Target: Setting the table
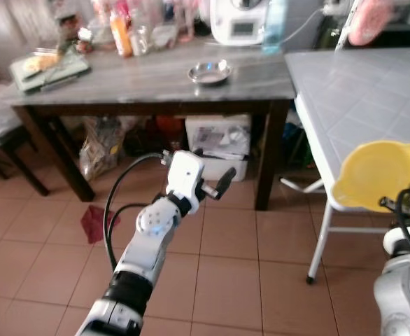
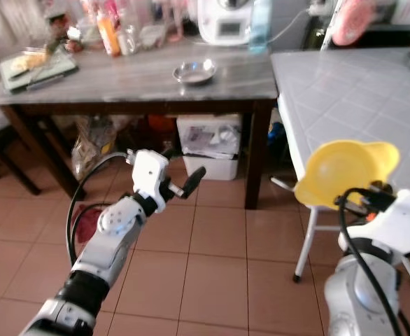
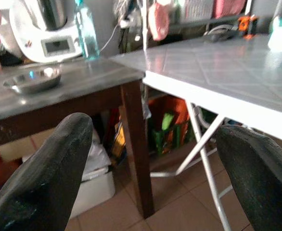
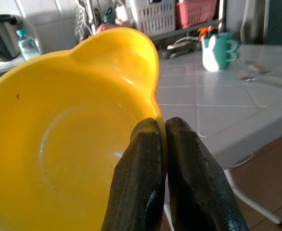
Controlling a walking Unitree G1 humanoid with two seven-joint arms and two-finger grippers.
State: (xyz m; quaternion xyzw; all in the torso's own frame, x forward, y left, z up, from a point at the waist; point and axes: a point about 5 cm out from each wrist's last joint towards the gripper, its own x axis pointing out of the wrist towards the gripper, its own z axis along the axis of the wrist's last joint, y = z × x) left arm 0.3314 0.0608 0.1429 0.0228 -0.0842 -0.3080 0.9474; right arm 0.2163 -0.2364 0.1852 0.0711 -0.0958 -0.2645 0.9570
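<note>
Now, right tool (image 4: 161, 126): pinched on bowl (image 2: 343, 170) rim.
Tabletop (image 2: 352, 84): just ahead, beneath bowl's far edge.
Left tool (image 3: 155, 163): wide open, empty.

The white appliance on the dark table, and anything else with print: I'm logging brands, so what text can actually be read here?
No text can be read.
White appliance: its display panel is too blurred to read.
Blue bottle: no label legible.
Orange bottle: label blurred.
</note>
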